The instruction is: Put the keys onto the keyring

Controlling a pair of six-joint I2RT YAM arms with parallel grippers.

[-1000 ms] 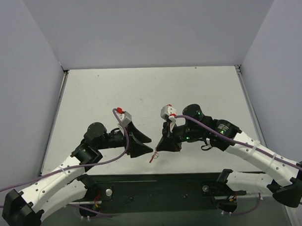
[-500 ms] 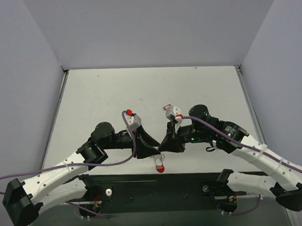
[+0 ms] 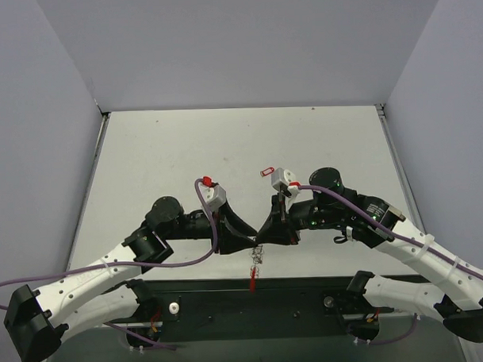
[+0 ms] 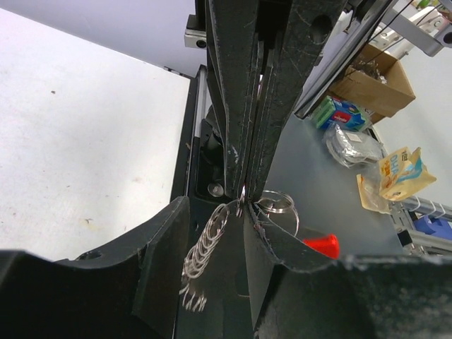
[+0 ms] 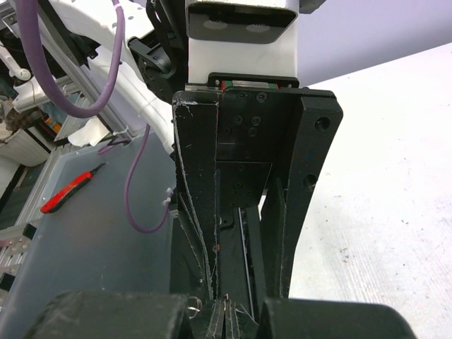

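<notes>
Keyring [image 3: 258,257] is light, floppy, slick: thin wire loops with a red clip [image 3: 251,282] dangling, so I'd pinch one loop, not the bunch. It hangs midway over the near edge of the desk [image 3: 224,150]. The right jaws are clenched on a loop; the left jaws sit half-apart around the bunch, can't tell if gripping.

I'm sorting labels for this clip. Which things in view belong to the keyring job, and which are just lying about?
Job in hand:
- keyring, with its silver rings and red clip
- right gripper, shut on the keyring
- left gripper, jaws either side of the rings

Lying about:
- cardboard box
- yellow packets
- red-handled tool
</notes>
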